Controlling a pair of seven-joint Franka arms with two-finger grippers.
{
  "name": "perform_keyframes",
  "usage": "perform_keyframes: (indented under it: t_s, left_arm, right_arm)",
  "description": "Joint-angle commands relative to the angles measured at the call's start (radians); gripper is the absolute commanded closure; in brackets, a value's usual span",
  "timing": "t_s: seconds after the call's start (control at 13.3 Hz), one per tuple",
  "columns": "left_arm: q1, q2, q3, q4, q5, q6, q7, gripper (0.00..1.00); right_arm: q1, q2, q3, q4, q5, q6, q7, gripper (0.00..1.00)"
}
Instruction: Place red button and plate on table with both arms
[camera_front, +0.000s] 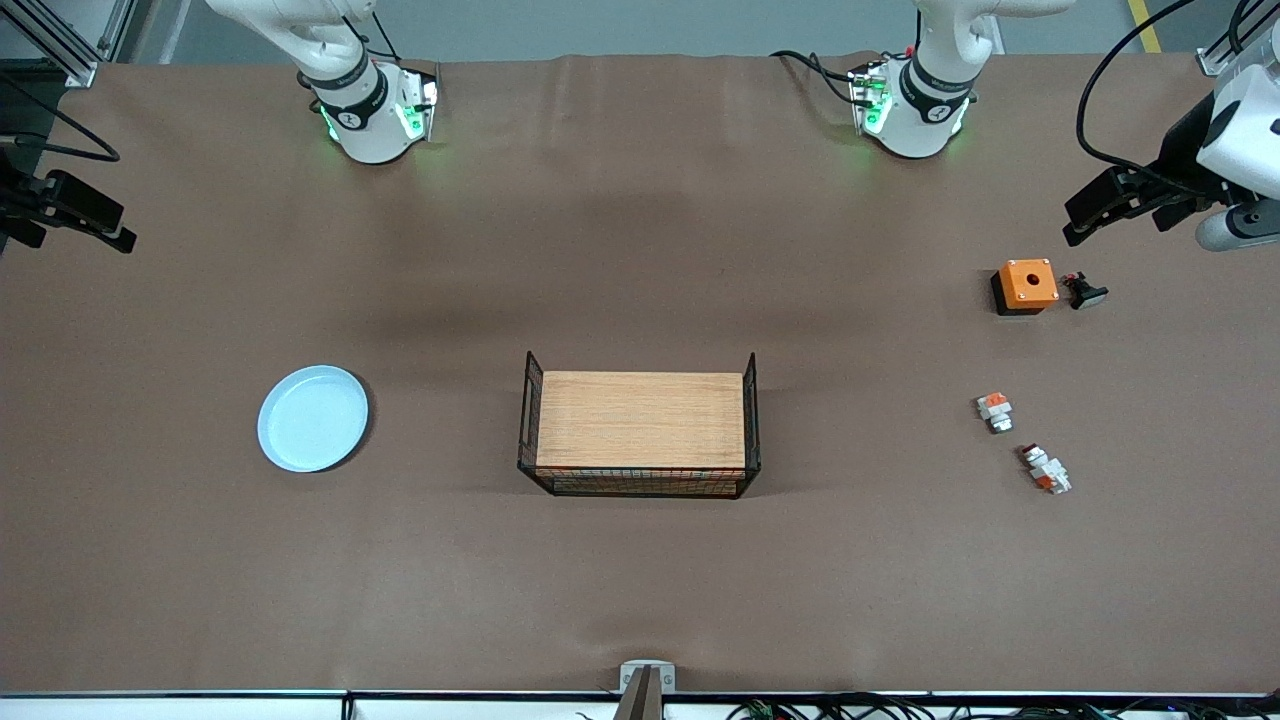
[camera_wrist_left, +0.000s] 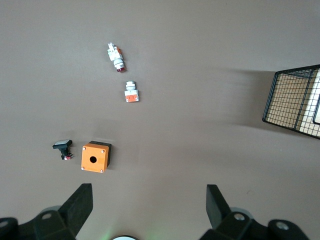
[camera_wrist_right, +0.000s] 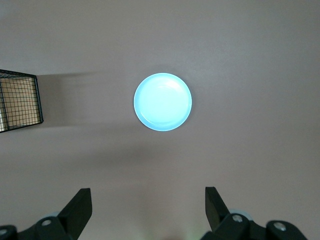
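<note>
Both end effectors hang released and high for overview: left end effector (camera_wrist_left: 149, 205) off to the side of the small white red-capped button (camera_front: 1045, 468), right end effector (camera_wrist_right: 148, 205) above the round pale-blue plate (camera_front: 313, 417), both resting untouched on the brown cloth surface (camera_front: 640, 580).

The table (camera_front: 640, 580) is plain matte brown. The plate (camera_front: 313, 418) is pale blue. The red button (camera_front: 1045, 469) is white with an orange block and a dark red cap; the shorter piece (camera_front: 994, 410) is white and orange. The box (camera_front: 1026, 284) is orange on a black base, the knob (camera_front: 1084, 292) black with a pale cap. The board (camera_front: 640, 420) is light wood grain, its wire sides a black grid
</note>
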Motion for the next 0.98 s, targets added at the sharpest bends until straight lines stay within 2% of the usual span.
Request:
perform_keyframes:
  t_s: [0.0, 0.3, 0.9]
  left_arm:
    - [0.008, 0.001, 0.002, 0.007, -0.009, 0.006, 0.026, 0.0]
    - [0.037, 0.005, 0.004, 0.004, 0.0, 0.012, 0.026, 0.0]
    - [0.028, 0.008, -0.007, 0.023, 0.0, 0.012, 0.023, 0.0]
  right_arm:
    - [-0.009, -0.018, 0.007, -0.012, 0.008, 0.003, -0.006, 0.0]
    - [-0.012, -0.017, 0.007, 0.004, 0.008, 0.008, -0.005, 0.0]
    - [-0.012, -0.015, 0.006, 0.004, 0.008, 0.011, -0.009, 0.0]
